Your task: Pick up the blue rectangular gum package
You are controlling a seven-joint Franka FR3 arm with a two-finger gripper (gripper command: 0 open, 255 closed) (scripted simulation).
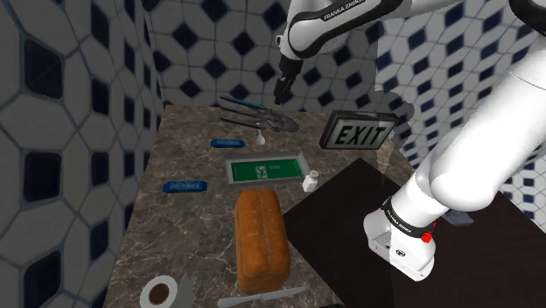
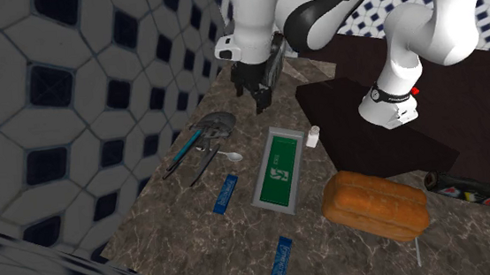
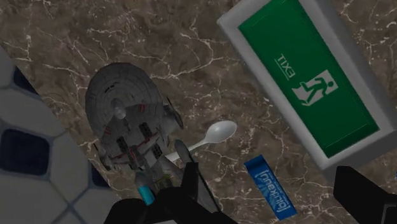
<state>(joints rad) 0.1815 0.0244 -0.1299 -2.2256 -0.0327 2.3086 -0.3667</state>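
Wrist view: package point(image 3: 272, 187) parallel to sign point(image 3: 310, 75)

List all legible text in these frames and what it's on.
"EXIT": black sign.
"EXIT", beside a running-man pictogram: green sign, lying flat.
"FRANKA EMIKA": arm.
Unreadable: the white print on the blue pack by the spoon, and on the other blue pack.

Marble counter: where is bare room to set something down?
In the shoulder view, the marble counter is bare left of the bread loaf, below the nearer gum package. Crowded: starship model, spoon, farther gum package and green exit sign cluster near the gripper.
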